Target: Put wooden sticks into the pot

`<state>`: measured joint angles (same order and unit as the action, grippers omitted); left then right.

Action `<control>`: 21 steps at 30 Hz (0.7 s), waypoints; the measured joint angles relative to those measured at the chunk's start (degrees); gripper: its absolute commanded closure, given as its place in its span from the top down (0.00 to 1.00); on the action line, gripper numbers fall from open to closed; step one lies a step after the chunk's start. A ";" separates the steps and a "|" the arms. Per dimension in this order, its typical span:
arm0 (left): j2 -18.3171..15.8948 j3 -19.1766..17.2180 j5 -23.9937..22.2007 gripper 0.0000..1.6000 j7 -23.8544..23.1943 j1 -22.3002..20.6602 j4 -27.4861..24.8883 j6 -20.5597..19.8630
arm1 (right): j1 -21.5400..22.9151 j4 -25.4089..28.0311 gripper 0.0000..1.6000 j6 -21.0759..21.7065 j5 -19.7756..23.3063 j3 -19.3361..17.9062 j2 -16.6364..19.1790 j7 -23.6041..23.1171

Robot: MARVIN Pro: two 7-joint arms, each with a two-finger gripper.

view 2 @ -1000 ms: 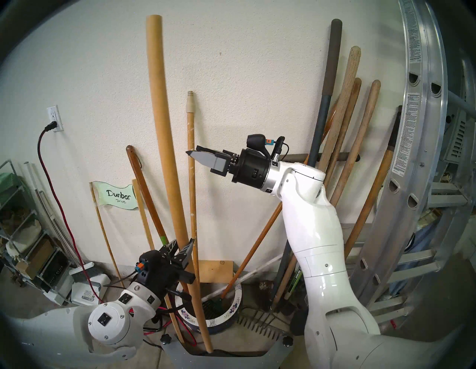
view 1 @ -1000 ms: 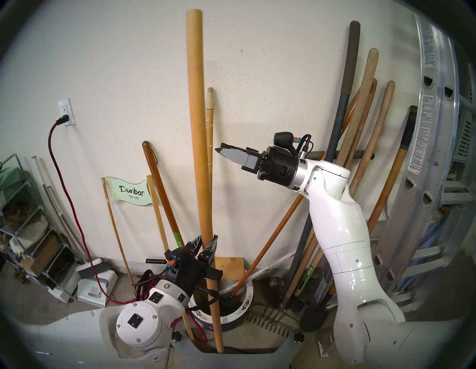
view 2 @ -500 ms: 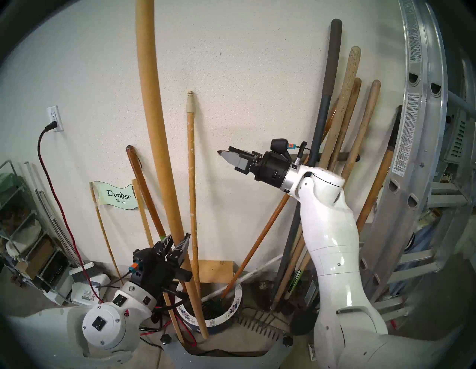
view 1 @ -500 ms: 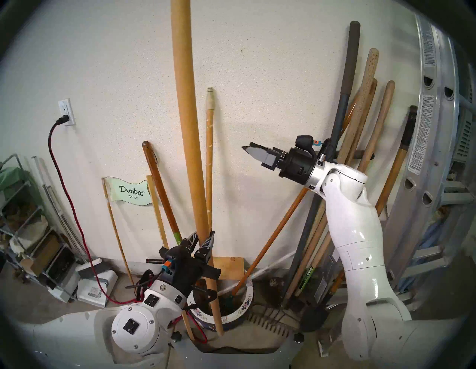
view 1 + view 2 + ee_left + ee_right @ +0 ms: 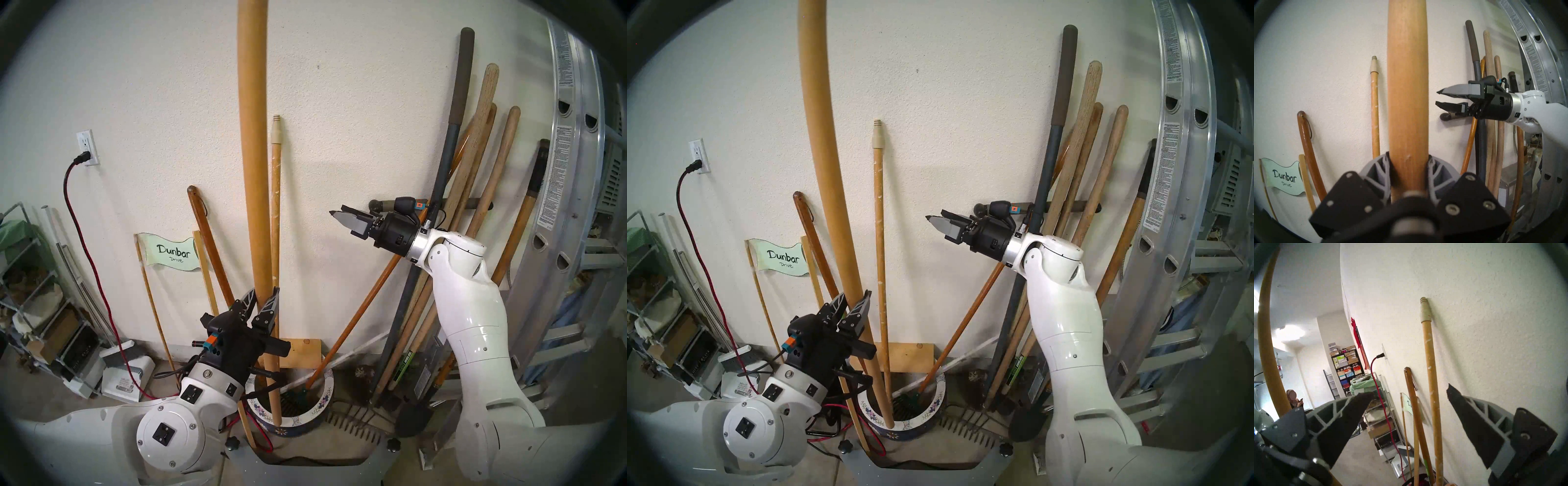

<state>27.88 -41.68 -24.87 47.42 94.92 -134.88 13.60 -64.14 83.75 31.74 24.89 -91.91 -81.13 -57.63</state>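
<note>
Wood half home: our paint-flecked tan pole with cream threaded tip (image 5: 275,237) stands in the flowered white-rimmed ceramic pot (image 5: 325,400). Our left gripper (image 5: 264,298) clamps the plain yellowish pole (image 5: 252,152) over the rim; our right gripper (image 5: 341,214) gapes empty.

There are two yellow wooden sticks (image 5: 252,152) (image 5: 275,217), one flowered pot (image 5: 324,400), one dark brown handle (image 5: 210,251), one little flag (image 5: 171,255) and two pincers (image 5: 263,302) (image 5: 339,214).

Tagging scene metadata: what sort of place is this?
Most likely a home garage or storage room. Long wooden-handled garden tools lean against the white textured wall, a folded aluminium ladder stands beside them, and a wire shelf rack of boxes sits on bare concrete.
</note>
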 measured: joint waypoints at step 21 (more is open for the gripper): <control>4.86 1.40 -0.47 0.00 -5.64 -4.37 10.20 -1.08 | -0.22 1.13 1.00 -0.51 0.30 -0.79 -0.59 -0.57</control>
<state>32.74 -40.28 -25.34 41.78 90.56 -124.68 12.51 -64.36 84.88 31.22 25.19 -92.70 -81.72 -58.20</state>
